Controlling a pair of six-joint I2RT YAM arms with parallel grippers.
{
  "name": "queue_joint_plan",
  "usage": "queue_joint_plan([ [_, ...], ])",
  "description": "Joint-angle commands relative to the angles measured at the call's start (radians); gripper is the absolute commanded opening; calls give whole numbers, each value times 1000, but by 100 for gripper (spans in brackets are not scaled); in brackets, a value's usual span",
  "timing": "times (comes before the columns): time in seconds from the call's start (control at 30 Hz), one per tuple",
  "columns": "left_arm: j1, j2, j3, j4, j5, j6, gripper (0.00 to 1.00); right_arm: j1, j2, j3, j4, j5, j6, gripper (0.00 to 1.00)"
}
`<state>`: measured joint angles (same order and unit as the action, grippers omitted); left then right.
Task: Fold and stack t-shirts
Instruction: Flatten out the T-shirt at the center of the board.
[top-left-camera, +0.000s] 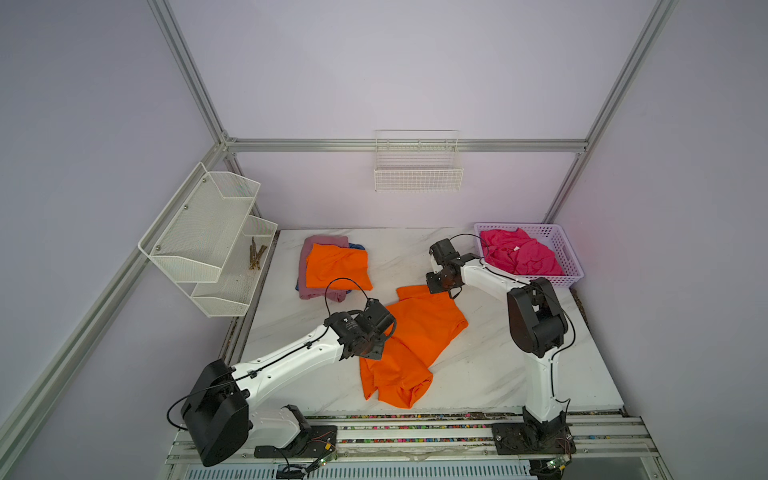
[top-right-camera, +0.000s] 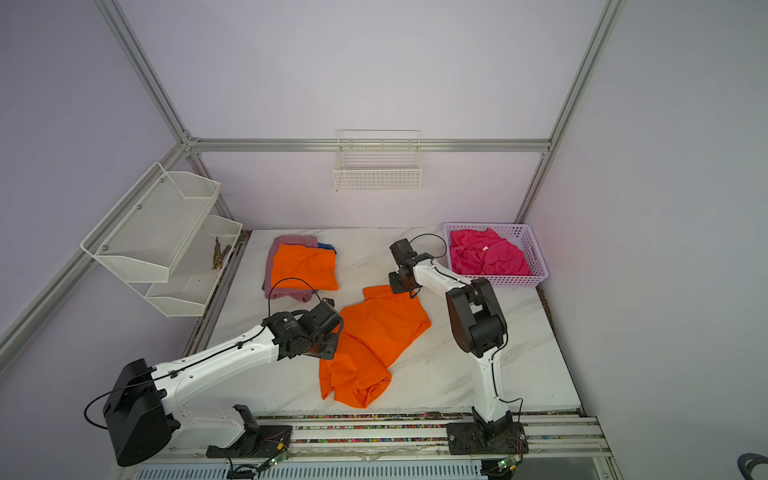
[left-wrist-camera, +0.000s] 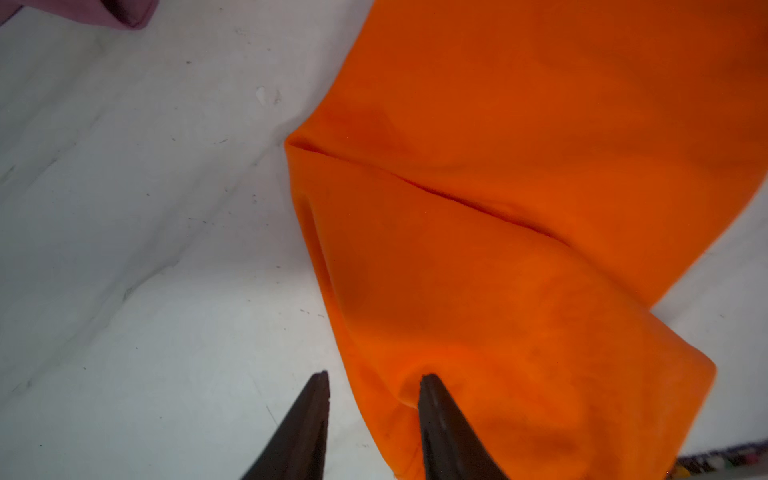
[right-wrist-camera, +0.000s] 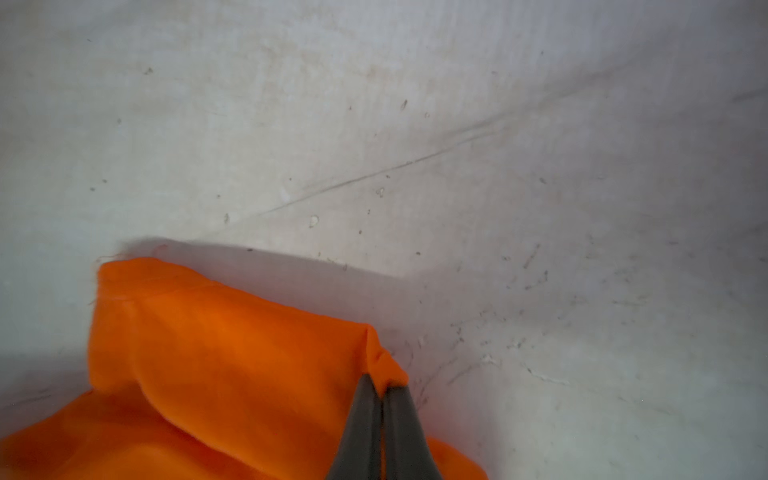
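The spread orange t-shirt (top-left-camera: 415, 345) was matt, soft cloth, creased along its folds, and so was the folded orange t-shirt (top-left-camera: 338, 266) at eleven o'clock. The table (top-left-camera: 478, 374) looked like smooth, marble-patterned white board, faintly glossy and speckled with grit. At two o'clock the basket (top-left-camera: 552, 281) was lavender lattice plastic. My fingers (left-wrist-camera: 299, 432) were dark, matt and smooth. The frame rail (top-left-camera: 498, 145) at twelve o'clock was brushed metal.

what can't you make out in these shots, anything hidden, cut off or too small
Blue shirt: both top views, only slivers show under the folded orange shirt and mauve shirt.
Left end effector: both top views, its own wrist hides its tips.
Brown bits on the wire shelf: both top views, too small to name.
Spread orange shirt: both wrist views, cut off by frame edges.
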<state>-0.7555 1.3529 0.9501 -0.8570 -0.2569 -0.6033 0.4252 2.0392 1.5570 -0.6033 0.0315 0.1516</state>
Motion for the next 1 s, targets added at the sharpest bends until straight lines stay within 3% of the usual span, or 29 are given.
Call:
queue_joint_plan([
  [0.0,131,52,-46,110,-22,88,40,-4,-141,-63,-22,18,-2,0],
  [0.13,228,108,-85,269,62,147,43,-3,-282,-125,-50,49,6,0],
  [0.4,270,247,29,392,209,278,43,-4,-460,-147,-106,34,17,0],
  [0.63,284,362,123,447,362,308,42,-5,-603,-77,-105,74,14,0],
  [0.8,289,429,169,497,472,295,41,-5,-586,68,-187,90,28,0],
  [0.97,291,458,208,505,455,287,40,-5,-638,123,-138,90,65,0],
])
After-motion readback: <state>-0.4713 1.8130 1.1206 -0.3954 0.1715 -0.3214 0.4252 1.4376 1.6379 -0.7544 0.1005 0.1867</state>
